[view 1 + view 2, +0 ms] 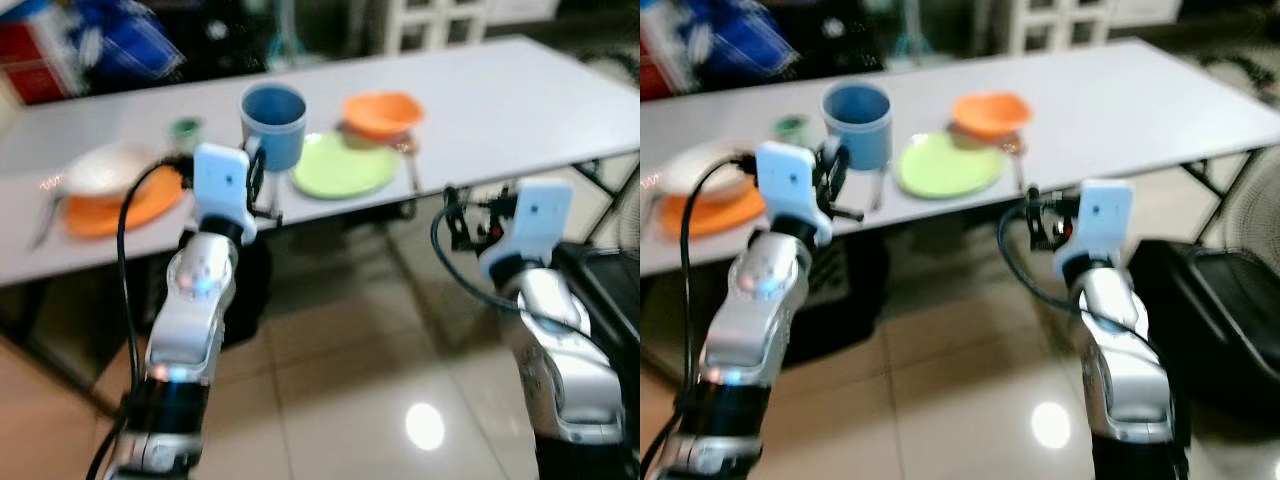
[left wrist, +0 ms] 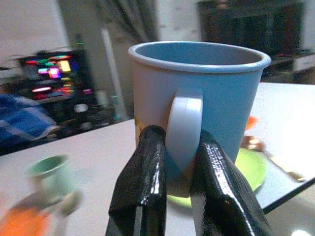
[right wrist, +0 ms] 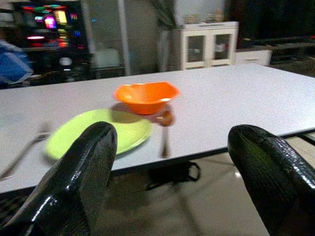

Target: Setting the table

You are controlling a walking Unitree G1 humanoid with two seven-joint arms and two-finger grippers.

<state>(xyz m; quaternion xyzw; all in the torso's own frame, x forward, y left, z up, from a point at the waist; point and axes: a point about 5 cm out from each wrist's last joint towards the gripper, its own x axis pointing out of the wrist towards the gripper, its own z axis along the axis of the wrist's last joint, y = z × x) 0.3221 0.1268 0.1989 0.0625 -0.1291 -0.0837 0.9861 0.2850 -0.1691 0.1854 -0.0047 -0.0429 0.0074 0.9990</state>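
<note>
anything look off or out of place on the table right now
Nothing stands out. The blue mug is upright, its handle pinched in the left hand; the green plate and orange bowl sit flat, with no spill visible. The right hand is open, off the table edge.

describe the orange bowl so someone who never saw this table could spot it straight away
Start at the long white table and find the green plate near its front edge. The orange bowl sits just behind that plate, toward the robot's right. Unlike the flat orange plate further left, it is deep with a wavy rim.
</note>
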